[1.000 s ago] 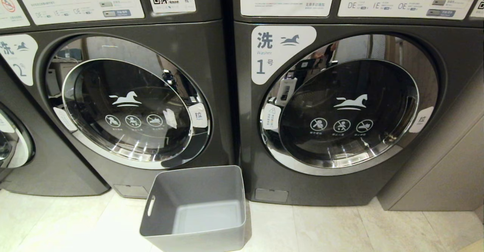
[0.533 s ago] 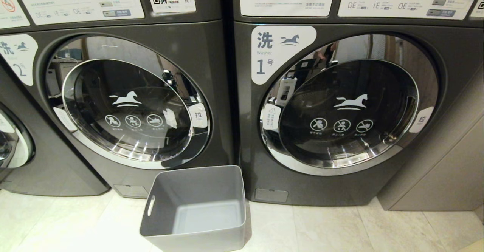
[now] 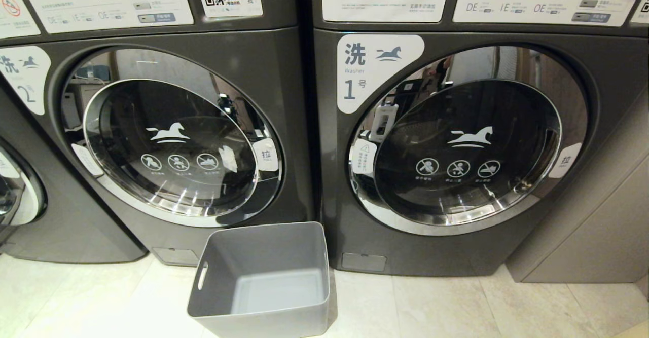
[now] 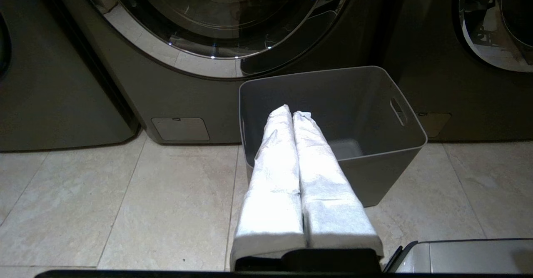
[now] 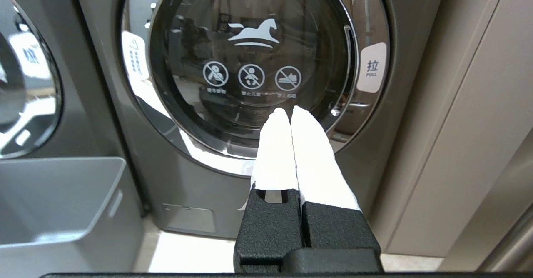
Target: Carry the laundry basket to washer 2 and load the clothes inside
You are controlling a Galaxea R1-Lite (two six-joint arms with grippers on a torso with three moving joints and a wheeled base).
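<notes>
We're parked in front of the washers, and the basket [image 3: 263, 282] sits on the floor [image 3: 456, 307], at the foot of washer 2 [image 3: 172, 135], near the seam with washer 1 [image 3: 456, 140]. It looks empty: only bare grey bottom, no clothes anywhere in view. Both doors are shut.

Our left gripper [image 4: 291, 115] hangs just short of the basket's near rim, fingers pressed together, holding nothing. Our right gripper [image 5: 289, 113] points at washer 1's door, also pinched closed and empty.

So where are we? We'd judge the carrying is done and the loading either finished or unaccounted for, since we can't see through washer 2's dark glass. If clothes remain to load, the next move calls for finding them and pulling washer 2's door open at its tab [image 3: 265, 154].

The count: one basket, two numbered washers, a sliver of a third door [image 3: 15, 191] at far left, zero garments, two grippers.
</notes>
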